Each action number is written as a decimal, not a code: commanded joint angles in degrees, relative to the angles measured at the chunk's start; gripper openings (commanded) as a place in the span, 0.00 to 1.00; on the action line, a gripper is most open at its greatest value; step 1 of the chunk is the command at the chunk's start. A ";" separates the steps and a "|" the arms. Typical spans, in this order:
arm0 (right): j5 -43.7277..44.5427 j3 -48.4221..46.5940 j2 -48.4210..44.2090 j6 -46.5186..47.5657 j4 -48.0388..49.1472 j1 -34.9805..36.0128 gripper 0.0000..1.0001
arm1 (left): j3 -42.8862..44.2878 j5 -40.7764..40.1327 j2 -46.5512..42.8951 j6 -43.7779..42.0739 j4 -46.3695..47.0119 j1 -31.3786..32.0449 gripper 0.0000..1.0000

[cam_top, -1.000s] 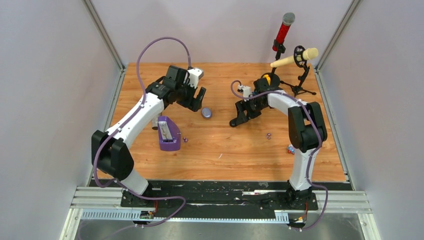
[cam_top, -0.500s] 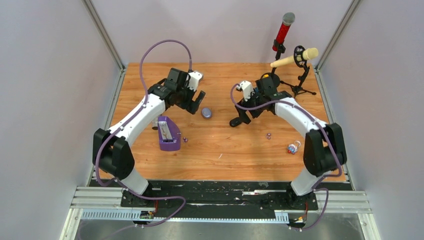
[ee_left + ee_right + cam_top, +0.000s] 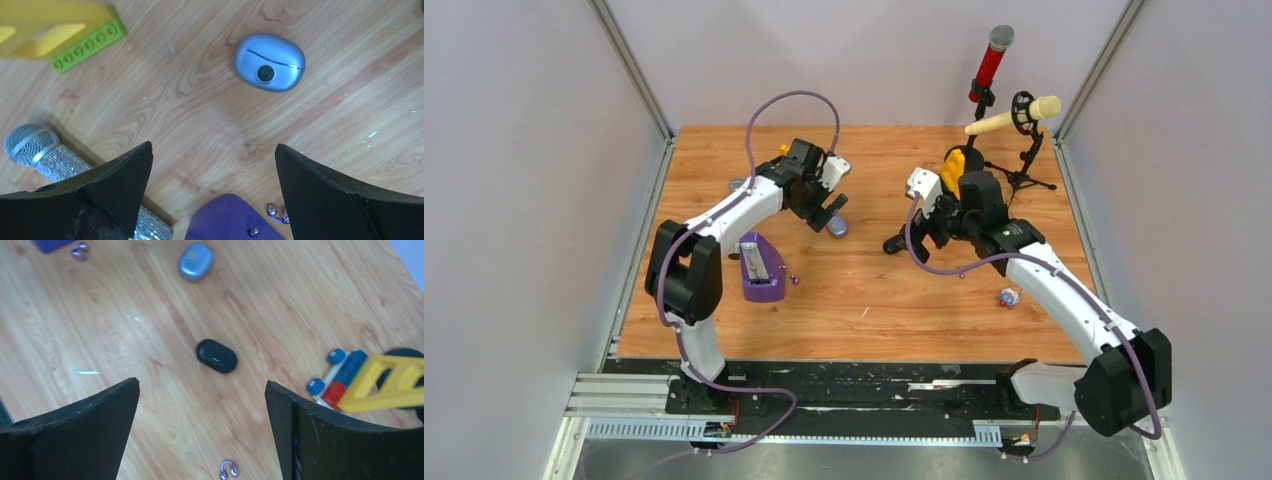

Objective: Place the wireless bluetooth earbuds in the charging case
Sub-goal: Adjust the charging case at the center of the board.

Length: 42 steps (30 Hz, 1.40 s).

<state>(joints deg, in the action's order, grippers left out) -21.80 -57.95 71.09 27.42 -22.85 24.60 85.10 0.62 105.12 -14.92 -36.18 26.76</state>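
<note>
A closed blue-grey pebble-shaped case lies on the wooden table, and in the left wrist view it is ahead of my open, empty left gripper. A closed black case lies ahead of my open, empty right gripper, centred between the fingers in the right wrist view. One pair of purple earbuds lies near the right gripper. Another purple pair lies beside the purple box. No black buds show.
A small blue, red and white trinket lies at the right. Two microphones on stands are at the back right. A yellow brick toy sits by the right gripper. A glittery silver microphone and yellow-green bricks lie near the left gripper.
My left gripper has moved down, towards the blue-grey case. My right arm has swung its elbow out to the near right, with the gripper staying by the black case.
</note>
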 commanded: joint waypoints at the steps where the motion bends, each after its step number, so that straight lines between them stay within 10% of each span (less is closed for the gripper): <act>1: -12.63 1.92 -3.77 4.77 -0.98 0.94 1.00 | 2.81 0.34 1.84 -6.19 0.57 2.33 1.00; 25: -11.28 7.63 -6.21 7.17 3.51 2.65 0.98 | 14.13 2.69 16.64 -7.65 -1.76 3.47 1.00; 42: -14.00 -5.95 23.34 5.42 12.14 15.37 0.89 | 9.36 3.97 -7.05 -1.03 -7.54 -5.21 1.00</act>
<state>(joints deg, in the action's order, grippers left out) -36.56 -55.92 88.23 34.17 -16.67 37.78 96.36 5.76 106.30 -18.55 -42.48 24.95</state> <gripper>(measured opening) 0.874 0.997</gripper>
